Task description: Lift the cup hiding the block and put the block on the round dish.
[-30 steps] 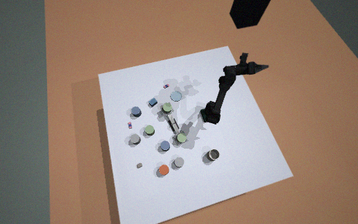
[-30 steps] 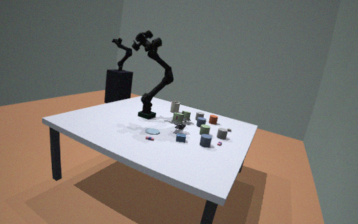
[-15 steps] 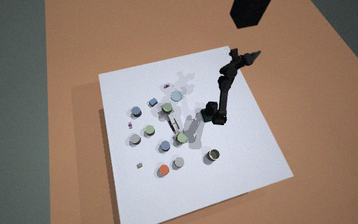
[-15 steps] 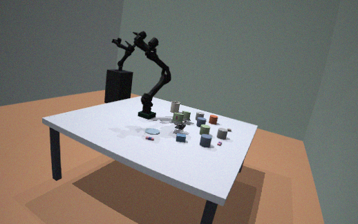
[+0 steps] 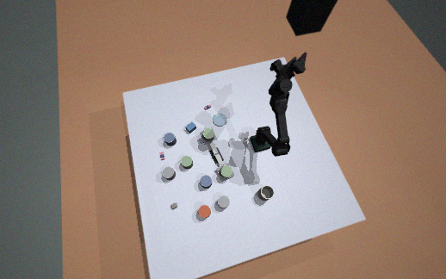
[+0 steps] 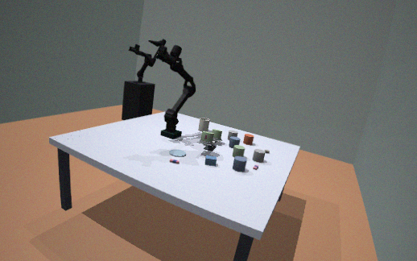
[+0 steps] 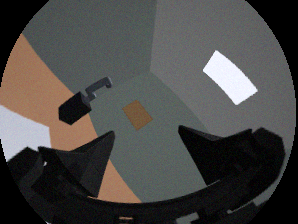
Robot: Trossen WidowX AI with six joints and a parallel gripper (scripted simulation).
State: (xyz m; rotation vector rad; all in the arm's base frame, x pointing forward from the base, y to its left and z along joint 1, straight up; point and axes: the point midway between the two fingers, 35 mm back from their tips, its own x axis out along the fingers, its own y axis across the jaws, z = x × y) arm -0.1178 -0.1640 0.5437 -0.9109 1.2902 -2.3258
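The small balance point(image 5: 217, 154) point(image 6: 209, 148) stands mid-table. One green cup point(image 5: 208, 133) point(image 6: 208, 137) is on its end nearer the dish, and the other green cup point(image 5: 226, 171) point(image 6: 217, 134) is on its far end. Both cups hide whatever is under them, and I cannot tell which way the beam tilts. The pale blue round dish point(image 5: 219, 120) point(image 6: 177, 153) lies on the table with nothing visible on it. My gripper point(image 7: 147, 131) is open and empty, raised high and far from the cups, dish and balance.
Near the balance are a loose green cup point(image 5: 186, 162) point(image 6: 238, 151), blue cups point(image 5: 170, 139) point(image 5: 206, 182), grey cups point(image 5: 169, 173) point(image 5: 222, 202), an orange cup point(image 5: 204, 211) and a blue block point(image 5: 190, 127). A hollow cup point(image 5: 266, 193) point(image 6: 204, 124) stands apart. A black pedestal point(image 6: 138, 101) with another arm is beyond the table.
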